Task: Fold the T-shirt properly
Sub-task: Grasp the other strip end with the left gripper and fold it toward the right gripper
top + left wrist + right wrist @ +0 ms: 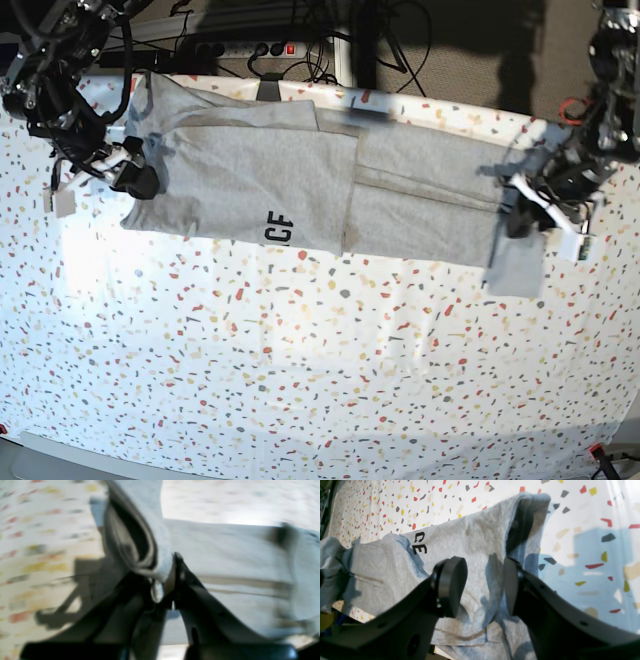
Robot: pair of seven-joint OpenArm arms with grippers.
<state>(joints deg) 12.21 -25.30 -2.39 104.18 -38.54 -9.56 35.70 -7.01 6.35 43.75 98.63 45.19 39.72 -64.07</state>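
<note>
Your T-shirt (300, 185) lies stretched in a long band across the far half of the speckled table (300, 370), partly folded, with the black letters "CE" (419, 544) showing near its front edge. Your left gripper (168, 580) has its jaws clamped on a bunched fold of the grey cloth at the shirt's end on the base view's right. Your right gripper (485, 585) sits at the opposite end with its jaws apart, its round pads (452, 585) over the fabric, holding nothing
</note>
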